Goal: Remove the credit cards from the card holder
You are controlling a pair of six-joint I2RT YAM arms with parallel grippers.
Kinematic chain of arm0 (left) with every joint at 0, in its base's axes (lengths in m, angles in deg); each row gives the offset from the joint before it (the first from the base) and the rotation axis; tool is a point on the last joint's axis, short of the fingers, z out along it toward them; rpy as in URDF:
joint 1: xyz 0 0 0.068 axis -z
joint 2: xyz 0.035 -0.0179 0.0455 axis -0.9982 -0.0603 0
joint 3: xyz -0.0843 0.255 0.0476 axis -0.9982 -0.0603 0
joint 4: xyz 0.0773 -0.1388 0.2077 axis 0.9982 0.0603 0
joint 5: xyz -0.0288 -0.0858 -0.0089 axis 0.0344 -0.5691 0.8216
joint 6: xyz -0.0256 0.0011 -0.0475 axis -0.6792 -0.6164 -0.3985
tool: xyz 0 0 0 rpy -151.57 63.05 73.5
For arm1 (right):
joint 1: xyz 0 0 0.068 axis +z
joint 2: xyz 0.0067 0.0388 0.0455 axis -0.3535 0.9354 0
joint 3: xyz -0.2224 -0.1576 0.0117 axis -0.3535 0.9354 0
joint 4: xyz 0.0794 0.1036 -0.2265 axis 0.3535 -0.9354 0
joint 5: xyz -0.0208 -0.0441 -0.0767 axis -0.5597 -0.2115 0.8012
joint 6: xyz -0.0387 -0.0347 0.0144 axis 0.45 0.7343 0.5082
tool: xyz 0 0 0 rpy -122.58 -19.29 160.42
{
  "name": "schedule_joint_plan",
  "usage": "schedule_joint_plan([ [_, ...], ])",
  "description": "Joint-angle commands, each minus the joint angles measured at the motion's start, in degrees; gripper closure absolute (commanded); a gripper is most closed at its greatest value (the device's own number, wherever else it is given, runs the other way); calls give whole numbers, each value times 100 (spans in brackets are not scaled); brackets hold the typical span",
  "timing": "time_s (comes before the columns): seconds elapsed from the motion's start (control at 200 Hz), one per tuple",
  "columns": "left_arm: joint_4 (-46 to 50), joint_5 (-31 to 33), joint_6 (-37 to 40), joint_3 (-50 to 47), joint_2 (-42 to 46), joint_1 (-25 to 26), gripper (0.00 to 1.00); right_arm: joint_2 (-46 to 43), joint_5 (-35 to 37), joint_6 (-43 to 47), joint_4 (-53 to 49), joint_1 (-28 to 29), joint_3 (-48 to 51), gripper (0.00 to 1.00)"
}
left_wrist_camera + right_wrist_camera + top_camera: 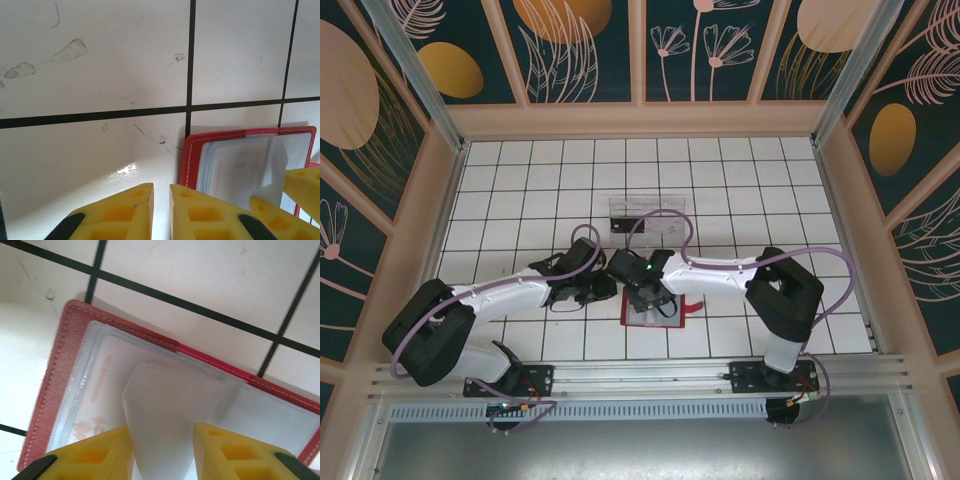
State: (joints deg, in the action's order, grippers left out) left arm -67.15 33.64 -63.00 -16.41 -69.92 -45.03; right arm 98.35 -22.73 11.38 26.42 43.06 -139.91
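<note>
The white tiled tabletop (740, 190) carries the open red card holder (655, 308) near its front edge, between the two arms and directly under the right claw (162, 452). That claw straddles a raised clear sleeve leaf (160, 415), jaws part-spread; whether it pinches is unclear. The left claw (161, 212), nearly clenched and empty, sits just left of the holder. A pale card (100, 390) lies in a sleeve, long axis across the holder.

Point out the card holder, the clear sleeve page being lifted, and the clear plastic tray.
card holder (55, 385): right wrist view, on its red stitched left border.
clear sleeve page (162, 410): right wrist view, on the raised flap between the yellow fingers.
clear plastic tray (648, 214): top external view, on its middle, beyond both arms.
</note>
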Motion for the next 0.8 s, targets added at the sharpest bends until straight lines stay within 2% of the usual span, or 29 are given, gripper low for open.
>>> schedule_joint_plan([
  [0.0,109,-140,125,189,-94,-34,83,-284,365,-249,-311,13,204,63],
  [0.33,255,-277,196,425,-212,-23,83,-965,666,-926,-604,-152,834,61],
  [0.641,322,-449,214,602,-419,132,84,-2112,993,-1509,-903,-664,1358,59],
  [0.726,338,-462,170,644,-489,247,84,-2338,886,-1379,-673,-783,1327,59],
  [0.796,361,-407,113,684,-513,348,84,-2491,526,-1191,-246,-867,1371,60],
])
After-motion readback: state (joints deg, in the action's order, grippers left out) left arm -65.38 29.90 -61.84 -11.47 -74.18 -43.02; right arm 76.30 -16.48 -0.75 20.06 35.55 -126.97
